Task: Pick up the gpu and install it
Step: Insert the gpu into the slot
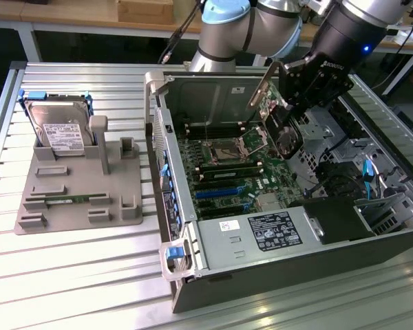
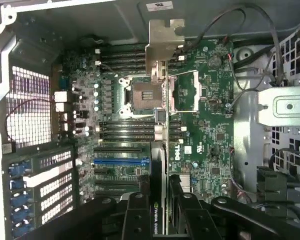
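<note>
gpu (image 1: 287,139): on edge and tilted, hanging over the motherboard (image 1: 224,168) inside the open computer case (image 1: 261,237), toward the exterior view's right; silvery bracket (image 1: 260,86) end raised.
end effector (image 1: 294,104): 2 fingers (image 2: 138,210) pinching the gpu, 1 on each face.
Contact: card seems clear of the slots, hard to judge.
hard drive (image 1: 57,130): upright in the grey fixture (image 1: 82,206), exterior view's left of the tabletop (image 1: 76,282).
</note>
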Available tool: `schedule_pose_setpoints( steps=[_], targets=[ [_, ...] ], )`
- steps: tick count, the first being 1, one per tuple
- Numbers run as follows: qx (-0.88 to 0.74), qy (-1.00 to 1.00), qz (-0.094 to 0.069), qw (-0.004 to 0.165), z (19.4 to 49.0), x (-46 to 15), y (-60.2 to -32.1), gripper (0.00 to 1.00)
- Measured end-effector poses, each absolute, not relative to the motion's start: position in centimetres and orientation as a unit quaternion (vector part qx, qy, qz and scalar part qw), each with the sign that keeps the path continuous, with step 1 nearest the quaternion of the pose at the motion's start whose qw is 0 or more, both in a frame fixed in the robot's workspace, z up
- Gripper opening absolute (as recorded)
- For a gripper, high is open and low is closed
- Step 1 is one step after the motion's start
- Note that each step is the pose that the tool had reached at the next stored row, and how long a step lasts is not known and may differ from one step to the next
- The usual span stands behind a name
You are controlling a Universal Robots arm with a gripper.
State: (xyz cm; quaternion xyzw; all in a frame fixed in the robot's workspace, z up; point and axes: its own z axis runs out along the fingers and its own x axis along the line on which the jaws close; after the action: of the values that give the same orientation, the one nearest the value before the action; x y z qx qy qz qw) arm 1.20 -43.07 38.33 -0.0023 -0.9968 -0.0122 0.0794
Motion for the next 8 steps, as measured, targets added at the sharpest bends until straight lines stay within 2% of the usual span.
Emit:
schedule_pose_setpoints(
  steps=[8],
  targets=[
    [0.174, -0.982, 0.002, 0.080, 38.28, 1.22, -43.07, 0.26]
  ],
)
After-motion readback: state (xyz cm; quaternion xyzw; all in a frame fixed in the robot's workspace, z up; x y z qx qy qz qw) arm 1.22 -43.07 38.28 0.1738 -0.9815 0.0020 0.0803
